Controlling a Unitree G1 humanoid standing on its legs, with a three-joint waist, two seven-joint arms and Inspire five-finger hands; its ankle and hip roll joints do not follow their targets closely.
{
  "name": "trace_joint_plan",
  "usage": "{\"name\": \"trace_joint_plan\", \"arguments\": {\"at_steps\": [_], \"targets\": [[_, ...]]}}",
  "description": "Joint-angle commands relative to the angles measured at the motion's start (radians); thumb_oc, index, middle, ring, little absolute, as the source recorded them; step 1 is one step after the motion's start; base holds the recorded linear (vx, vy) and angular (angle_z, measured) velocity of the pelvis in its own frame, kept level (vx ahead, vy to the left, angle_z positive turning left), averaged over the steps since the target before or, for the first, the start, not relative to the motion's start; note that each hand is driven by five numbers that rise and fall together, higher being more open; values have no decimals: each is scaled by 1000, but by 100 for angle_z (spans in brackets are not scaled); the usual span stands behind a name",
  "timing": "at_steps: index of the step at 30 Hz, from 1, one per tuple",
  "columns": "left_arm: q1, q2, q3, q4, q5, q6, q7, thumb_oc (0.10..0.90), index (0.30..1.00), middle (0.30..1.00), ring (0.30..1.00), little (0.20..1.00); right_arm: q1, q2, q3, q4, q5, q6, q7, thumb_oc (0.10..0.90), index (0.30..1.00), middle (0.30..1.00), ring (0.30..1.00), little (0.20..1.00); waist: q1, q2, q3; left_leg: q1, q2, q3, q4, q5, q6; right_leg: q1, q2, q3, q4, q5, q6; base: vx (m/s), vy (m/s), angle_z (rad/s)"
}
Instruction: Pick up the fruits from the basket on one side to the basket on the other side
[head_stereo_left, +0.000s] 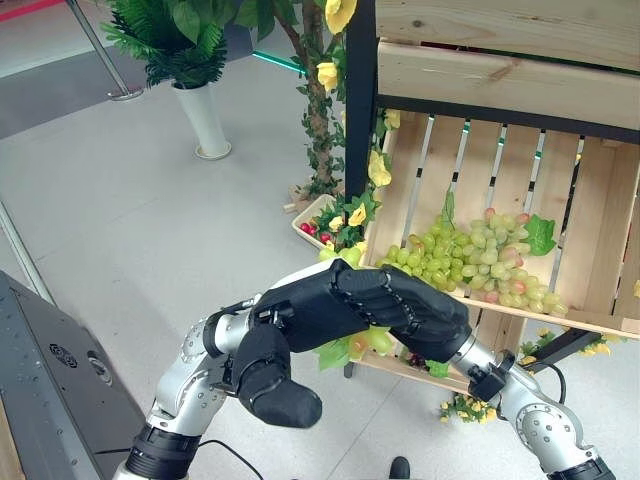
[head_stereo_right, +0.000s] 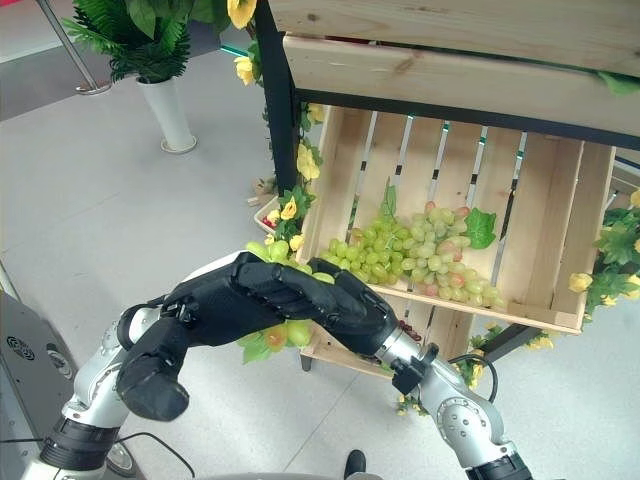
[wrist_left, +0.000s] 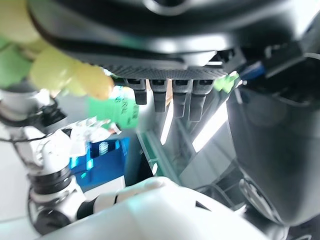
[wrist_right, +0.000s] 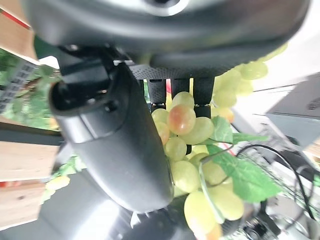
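A bunch of green grapes (wrist_right: 190, 150) with a leaf hangs in my right hand (head_stereo_left: 430, 318), whose fingers and thumb curl round it. The same bunch (head_stereo_left: 365, 343) shows under both dark hands, just in front of the slatted wooden crate (head_stereo_left: 600, 240). My left hand (head_stereo_left: 300, 310) lies against the right one with its thumb pointing down. Its fingers (wrist_left: 172, 97) look straight, and the bunch (wrist_left: 65, 75) sits beside its palm. More green and pinkish grapes (head_stereo_left: 480, 260) lie in the crate.
A black post (head_stereo_left: 358, 100) wound with leaves and yellow flowers stands at the crate's left edge. Another wooden crate (head_stereo_left: 500, 40) sits above. A small tray with red fruit (head_stereo_left: 315, 228) lies on the floor. A white vase with a plant (head_stereo_left: 205, 120) stands far left.
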Motion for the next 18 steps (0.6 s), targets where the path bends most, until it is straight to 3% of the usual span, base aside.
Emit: {"name": "trace_joint_plan", "arguments": {"at_steps": [1, 7, 16, 18], "targets": [[-35, 63, -70, 25, 57, 40, -87, 800, 900, 900, 900, 900, -160, 125, -167, -195, 226, -272, -8, 400, 300, 300, 300, 300, -21, -33, -64, -48, -44, -18, 1, -30, 34, 80, -60, 1, 29, -93, 46, 0, 0, 0], [-10, 104, -90, 40, 140, 57, -132, 800, 900, 900, 900, 900, -171, 120, -239, -188, 201, -407, -90, 400, 300, 300, 300, 300, -34, -26, -64, -45, -37, -1, 1, -26, 33, 79, -52, 19, 19, -88, 43, -1, -3, -4], [-14, 130, -152, 73, 215, 41, -142, 800, 900, 900, 900, 900, -202, 129, -295, -147, 221, -515, -135, 400, 300, 300, 300, 300, -52, -21, -61, -39, -22, 24, 1, -23, 29, 78, -43, 38, 6, -80, 41, -6, -7, -6], [-22, 134, -169, 77, 219, 36, -118, 800, 900, 900, 900, 900, -218, 124, -320, -134, 156, -568, -182, 400, 300, 300, 300, 300, -60, -18, -62, -39, -17, 30, 1, -24, 26, 76, -41, 42, 3, -79, 40, -14, -13, -7]]}}
